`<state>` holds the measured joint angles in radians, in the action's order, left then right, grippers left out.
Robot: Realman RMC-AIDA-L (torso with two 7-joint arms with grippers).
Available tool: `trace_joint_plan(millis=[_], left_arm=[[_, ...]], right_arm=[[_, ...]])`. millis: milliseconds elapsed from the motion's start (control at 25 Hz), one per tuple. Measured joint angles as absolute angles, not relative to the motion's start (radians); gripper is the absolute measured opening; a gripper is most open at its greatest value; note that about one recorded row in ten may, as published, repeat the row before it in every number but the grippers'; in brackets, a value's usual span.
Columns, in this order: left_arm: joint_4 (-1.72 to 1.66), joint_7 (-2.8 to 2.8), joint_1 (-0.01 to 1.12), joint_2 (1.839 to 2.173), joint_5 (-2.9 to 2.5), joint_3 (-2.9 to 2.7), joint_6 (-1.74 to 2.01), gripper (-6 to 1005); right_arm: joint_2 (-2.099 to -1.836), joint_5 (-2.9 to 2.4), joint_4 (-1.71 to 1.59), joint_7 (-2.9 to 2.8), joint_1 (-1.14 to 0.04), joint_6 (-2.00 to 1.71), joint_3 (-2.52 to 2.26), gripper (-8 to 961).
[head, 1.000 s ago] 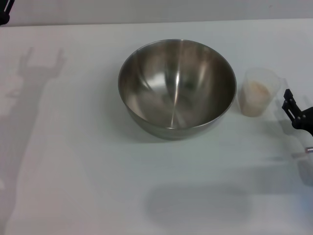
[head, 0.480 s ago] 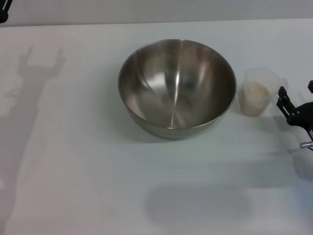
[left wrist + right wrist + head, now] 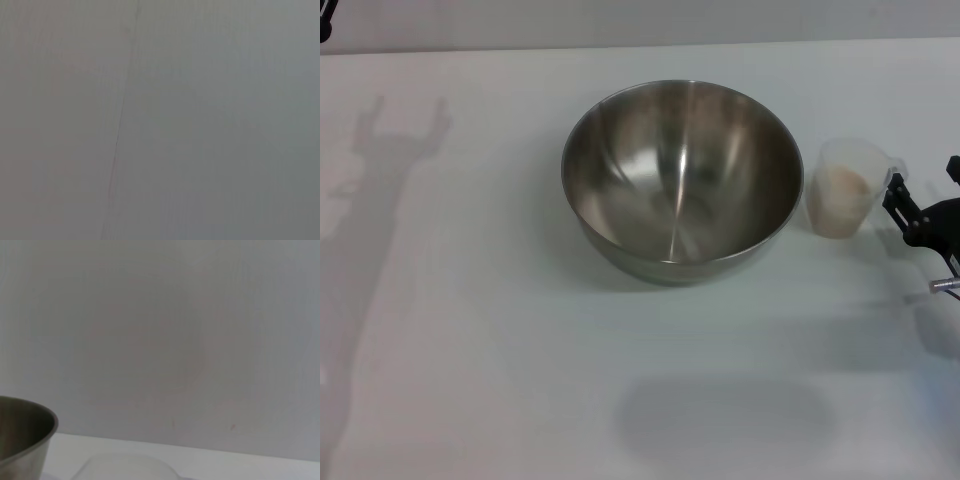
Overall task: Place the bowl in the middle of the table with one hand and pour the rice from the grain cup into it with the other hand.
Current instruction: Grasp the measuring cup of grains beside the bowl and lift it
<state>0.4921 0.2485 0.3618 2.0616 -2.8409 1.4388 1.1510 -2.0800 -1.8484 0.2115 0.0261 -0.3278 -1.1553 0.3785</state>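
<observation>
I see the white table point(image 3: 470, 330) filling the head view, matte and flat. Near its centre, a little toward twelve o'clock, sits the steel bowl point(image 3: 682, 180), upright and holding nothing. I judge the placing half of the task done, since the bowl already rests in the middle with no arm touching it.

At three o'clock from the bowl, just beside its rim but apart from it, stands the clear cup point(image 3: 847, 190), upright, with pale rice point(image 3: 840, 192) inside. It stands within easy reach of my right arm, which suits a lift and a tip over the bowl's rim.

The right gripper point(image 3: 924, 182) comes in at the three o'clock edge of the table, its black fingers spread open with nothing between them, one fingertip just beside the cup's handle side. The right wrist view shows the bowl's rim point(image 3: 30, 415) and the cup's lip point(image 3: 125, 465) close below a plain wall.

Of the left gripper point(image 3: 326, 18) only a dark tip shows at the eleven o'clock corner, parked; I cannot tell its state.

Compared with a second ago, the right gripper has moved closer to the cup and both fingers now show. Bowl and cup have not shifted.
</observation>
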Motion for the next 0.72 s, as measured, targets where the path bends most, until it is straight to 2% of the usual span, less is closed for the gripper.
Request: trace_joint_plan(millis=[720], left_arm=[[0.483, 0.249, 0.359, 2.06, -2.841, 1.433, 1.152, 861]], right_arm=[[-2.08, -1.851, 0.191, 0.026, -0.371, -1.122, 0.373, 739]])
